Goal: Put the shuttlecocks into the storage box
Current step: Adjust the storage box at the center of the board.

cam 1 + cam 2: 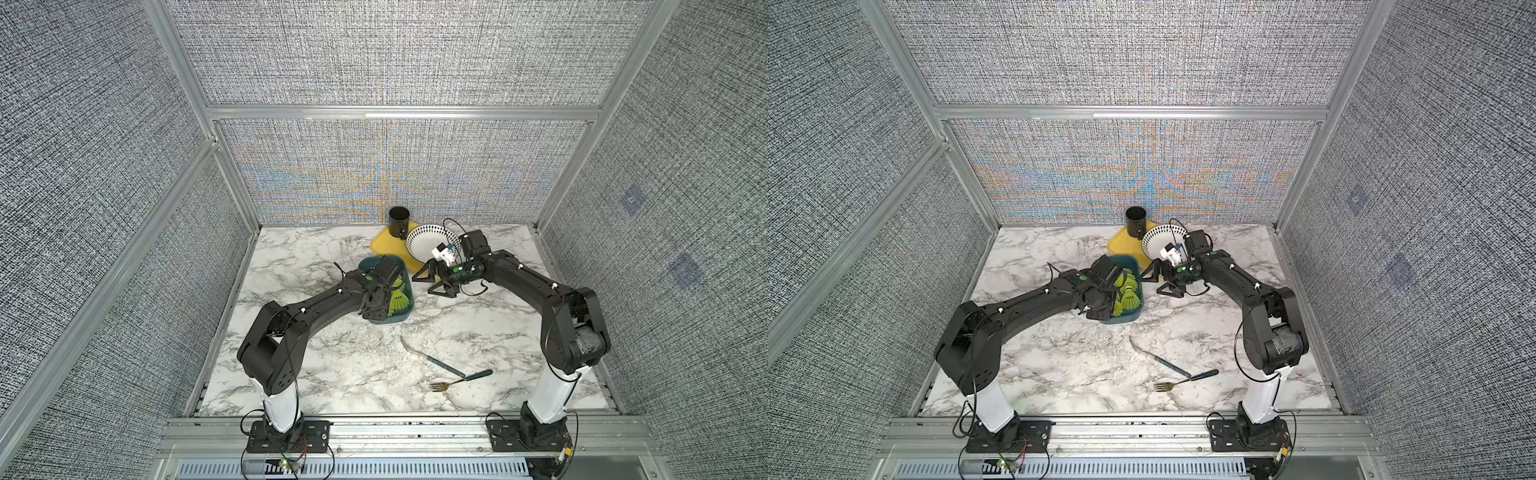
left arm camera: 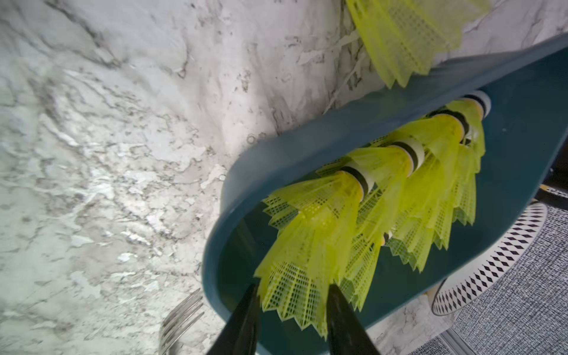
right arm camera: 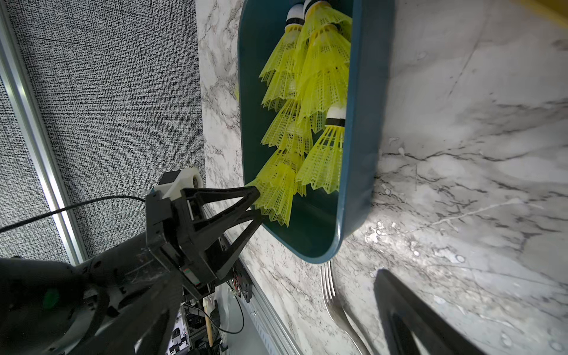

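Observation:
The dark teal storage box (image 1: pixel 395 318) (image 1: pixel 1139 299) sits mid-table, with several neon yellow shuttlecocks (image 1: pixel 400 297) (image 1: pixel 1128 296) lying nested in a row inside it (image 2: pixel 399 172) (image 3: pixel 319 61). My left gripper (image 2: pixel 293 287) (image 3: pixel 259 206) reaches over the box's near end, shut on the skirt of the nearest shuttlecock (image 2: pixel 310 246). Another shuttlecock (image 2: pixel 408 40) lies on the marble just outside the box wall (image 2: pixel 276 159). My right gripper (image 1: pixel 431 282) (image 1: pixel 1158 283) hovers open and holds nothing, just right of the box.
Behind the box, a yellow tray (image 1: pixel 380 246) holds a black cup (image 1: pixel 399 222) and a white bowl (image 1: pixel 422 245) with a black-patterned rim. A knife (image 1: pixel 432 357) and a fork (image 1: pixel 457 380) (image 3: pixel 335 302) lie on the marble in front. Fabric walls enclose the table.

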Controlling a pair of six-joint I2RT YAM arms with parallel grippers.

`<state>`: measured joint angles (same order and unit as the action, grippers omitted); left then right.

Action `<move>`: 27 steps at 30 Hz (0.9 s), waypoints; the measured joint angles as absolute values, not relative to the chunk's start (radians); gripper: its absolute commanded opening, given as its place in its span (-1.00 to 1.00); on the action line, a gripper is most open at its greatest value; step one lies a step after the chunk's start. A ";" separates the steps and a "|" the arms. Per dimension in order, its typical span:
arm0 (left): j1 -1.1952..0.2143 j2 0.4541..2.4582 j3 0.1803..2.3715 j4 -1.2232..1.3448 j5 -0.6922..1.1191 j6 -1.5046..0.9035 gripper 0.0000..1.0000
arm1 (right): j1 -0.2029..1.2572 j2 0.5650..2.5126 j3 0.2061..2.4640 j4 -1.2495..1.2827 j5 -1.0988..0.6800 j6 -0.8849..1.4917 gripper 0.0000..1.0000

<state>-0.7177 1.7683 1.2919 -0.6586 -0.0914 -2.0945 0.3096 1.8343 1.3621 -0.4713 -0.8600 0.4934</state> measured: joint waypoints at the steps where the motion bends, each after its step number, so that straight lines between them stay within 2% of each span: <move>1: -0.718 1.768 1.291 -0.663 -0.084 -2.094 -0.39 | 0.310 1.834 1.363 -0.472 -0.860 0.493 0.98; 5: -0.717 1.769 1.285 -0.676 -0.070 -2.094 -0.43 | 0.310 1.834 1.364 -0.472 -0.860 0.493 0.97; 8: -0.717 1.770 1.280 -0.677 -0.068 -2.094 -0.60 | 0.310 1.834 1.363 -0.473 -0.860 0.490 0.97; 11: -0.717 1.770 1.281 -0.678 -0.068 -2.094 -0.60 | 0.310 1.834 1.359 -0.475 -0.860 0.490 0.97; 14: -0.717 1.770 1.285 -0.682 -0.053 -2.093 -0.28 | 0.310 1.834 1.358 -0.475 -0.860 0.490 0.98; 27: -0.717 1.755 1.263 -0.678 -0.026 -2.094 -0.03 | 0.310 1.828 1.352 -0.476 -0.859 0.490 0.97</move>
<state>-0.7174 1.7550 1.2629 -0.6781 -0.0257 -2.0941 0.3096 1.8278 1.3521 -0.4755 -0.8589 0.4904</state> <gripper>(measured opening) 0.489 0.987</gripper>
